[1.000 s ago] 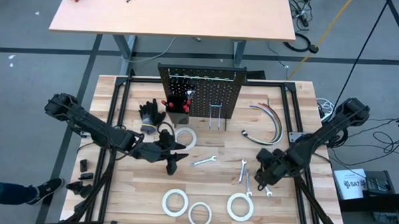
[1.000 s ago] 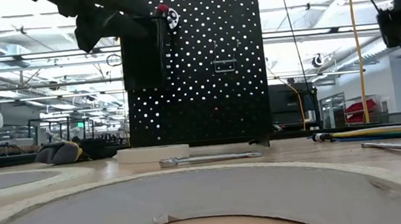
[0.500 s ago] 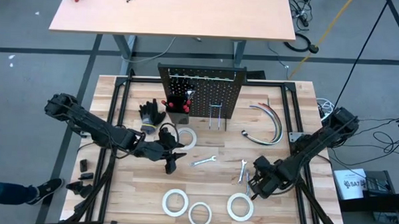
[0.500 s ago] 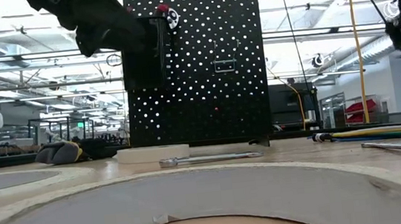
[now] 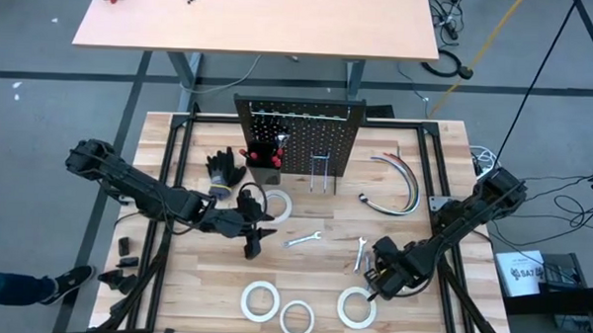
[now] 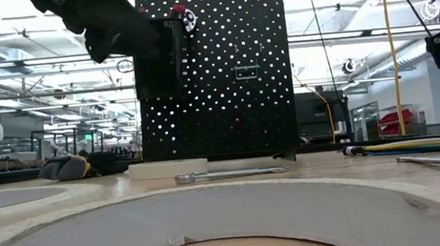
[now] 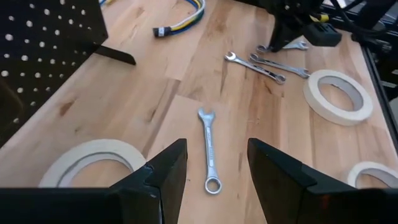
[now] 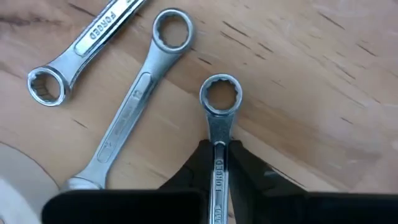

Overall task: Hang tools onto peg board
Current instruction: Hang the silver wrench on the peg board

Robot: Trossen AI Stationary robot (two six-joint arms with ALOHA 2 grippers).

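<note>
The black peg board [image 5: 299, 137] stands upright at the far middle of the table. Several silver wrenches lie at the near right [image 5: 362, 254], and one wrench [image 5: 302, 239] lies alone at the centre. White tape rolls lie near the board [image 5: 275, 203] and along the near edge [image 5: 259, 301] [image 5: 356, 307]. My right gripper [image 5: 374, 280] is down among the right-hand wrenches, shut on one wrench [image 8: 217, 124]. My left gripper [image 7: 214, 171] hangs open above the table, left of centre, to the left of the lone wrench [image 7: 209, 149] and pointing toward it, touching nothing. My right gripper pinches the wrench's shaft [image 8: 217, 138] between its two fingers, a little behind the ring end [image 8: 219, 96]. The fingers come from above and stand one on each narrow side of the shaft. The ring end lies flat on the wooden table beyond the fingertips.
Two more wrenches [image 8: 134, 118] [image 8: 81, 43] lie close beside the held one, with a tape roll's edge [image 8: 12, 180] next to them. Black gloves [image 5: 224, 169] lie left of the board, and curved hoses [image 5: 400, 180] to its right. A roll [image 7: 93, 163] lies by my left gripper.
My right gripper has gone down and toward the table's near-left, onto the group of wrenches, and has shut on one wrench's shaft. The wrench still lies on the table.
</note>
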